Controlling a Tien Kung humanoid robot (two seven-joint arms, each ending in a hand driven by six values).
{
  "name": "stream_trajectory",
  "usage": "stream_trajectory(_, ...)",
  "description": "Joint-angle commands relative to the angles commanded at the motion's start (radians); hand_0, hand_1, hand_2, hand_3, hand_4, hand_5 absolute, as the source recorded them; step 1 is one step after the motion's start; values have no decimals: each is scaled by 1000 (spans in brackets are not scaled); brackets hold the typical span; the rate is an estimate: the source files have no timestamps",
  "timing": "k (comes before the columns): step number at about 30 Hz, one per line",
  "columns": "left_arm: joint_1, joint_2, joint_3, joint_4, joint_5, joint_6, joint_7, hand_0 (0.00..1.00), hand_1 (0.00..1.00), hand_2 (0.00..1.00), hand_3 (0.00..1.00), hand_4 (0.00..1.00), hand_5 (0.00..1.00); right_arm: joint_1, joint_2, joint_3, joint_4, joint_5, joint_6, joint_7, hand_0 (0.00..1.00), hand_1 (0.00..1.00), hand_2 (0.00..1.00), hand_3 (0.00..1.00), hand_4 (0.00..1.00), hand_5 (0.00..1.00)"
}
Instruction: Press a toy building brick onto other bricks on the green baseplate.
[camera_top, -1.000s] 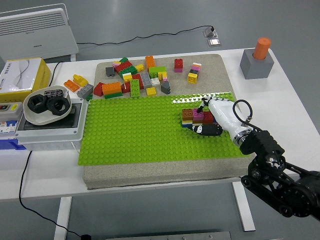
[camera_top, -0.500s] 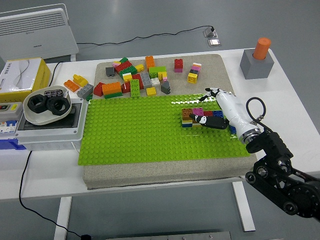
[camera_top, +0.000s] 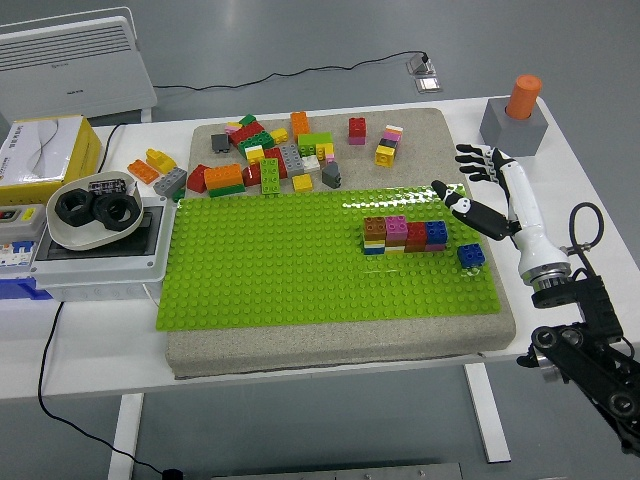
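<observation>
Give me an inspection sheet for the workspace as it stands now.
Surface: white table carrying a beige slab under the green baseplate.
Job's things: brick row seated on the baseplate; lone blue brick to its right.
Clutter: loose bricks behind the baseplate; grey block with orange cylinder; electrical box with white bowl; yellow box.
Grippers: right hand open, off the bricks; left not in view.
Cables: black cable to floor socket; another under the table at left.
Surroundings: white heater, grey floor.
</observation>
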Motion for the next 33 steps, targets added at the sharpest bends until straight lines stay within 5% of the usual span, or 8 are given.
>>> stream_trajectory(10,2,-5,21,0,19,-4,2,764,721,677,515,597,297,21,9,-11,-14,212,0,59,612,617,600,741,859,358)
stream_trajectory(20,1,2,87,0,-55,-48,-24,764,715,684,527,599,280,19,4,-15,-13,239,2,65,603,607,596,734,857,378)
stream_trajectory(33,56,-4,225,0,-267,8,-43,751,698,684,550,568,411,-32,-3,7,136,-114,5,-109,595,602,601,692,838,331)
